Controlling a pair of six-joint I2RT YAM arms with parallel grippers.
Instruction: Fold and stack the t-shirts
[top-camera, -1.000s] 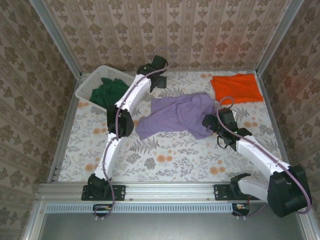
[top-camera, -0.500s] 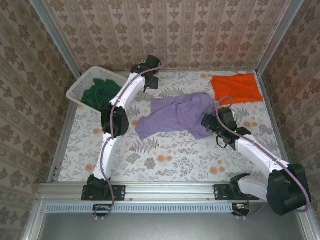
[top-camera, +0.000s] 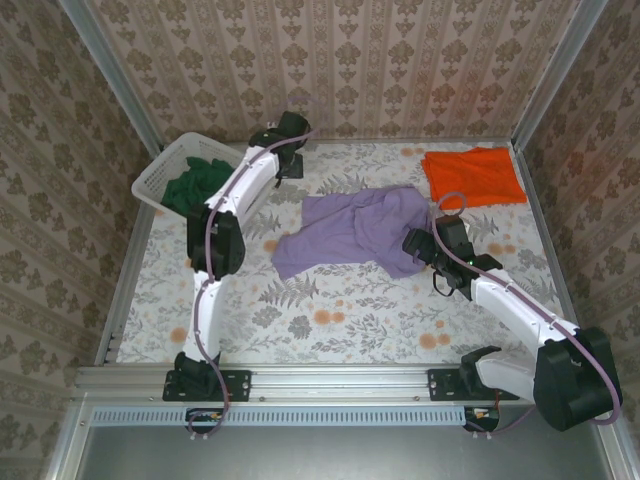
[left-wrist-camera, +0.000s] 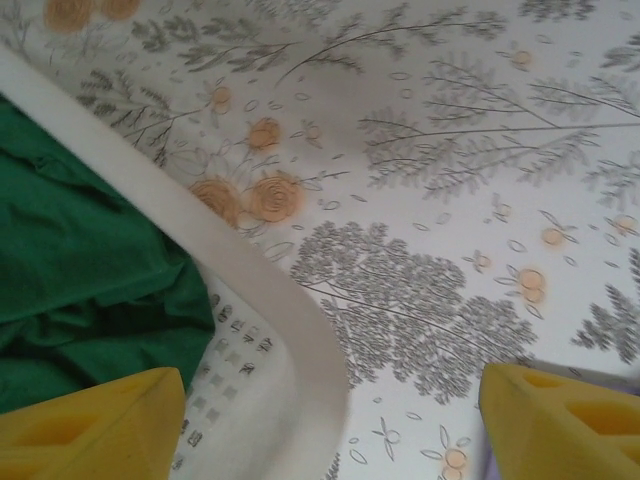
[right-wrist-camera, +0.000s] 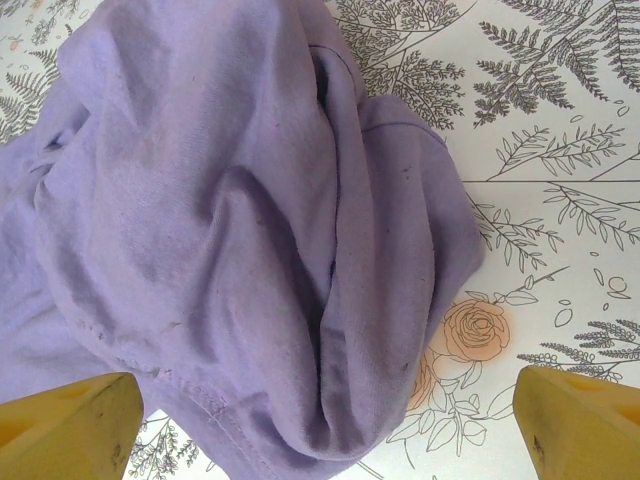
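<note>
T-shirts: we count one folded, the orange tee, at the far right corner of the table. Lilac tee lies crumpled mid-table; green tee sits in the basket. Left gripper, right gripper: open, empty.

A basket is set at the far left corner of the tabletop, with one t-shirt lying in it. A second t-shirt is spread at the middle, and a third t-shirt is laid in the far right corner, well apart from the basket.

damask-papered walls, floral-print table
</note>
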